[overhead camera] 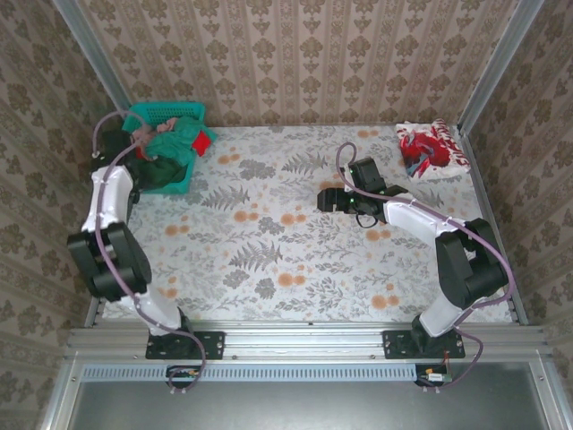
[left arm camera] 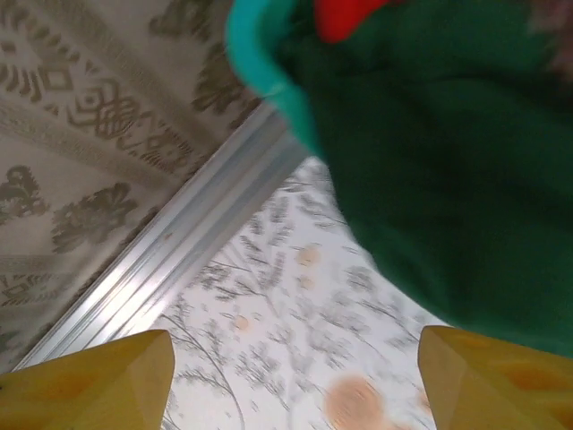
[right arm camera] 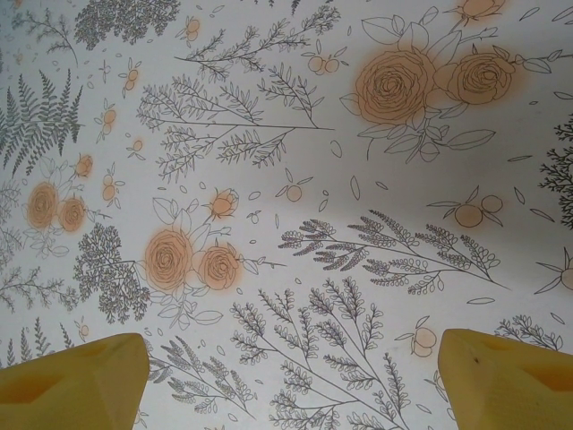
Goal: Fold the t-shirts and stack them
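Floral tablecloth (right arm camera: 286,179) beneath parted right fingers (right arm camera: 72,381); overhead, red-and-white t-shirt (overhead camera: 432,149) far corner

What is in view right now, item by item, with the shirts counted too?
basket: one, teal, far left corner of the table
teal-green shirt: one, draped over the basket
red cloth: one piece, at the basket's right edge
pinkish cloth: one piece, in the basket
patterned shirt: one, red-and-white, far right corner
table cover: one, white floral
left end effector: yellow fingers, open, beside the basket
right end effector: yellow fingers, open, over the table's middle
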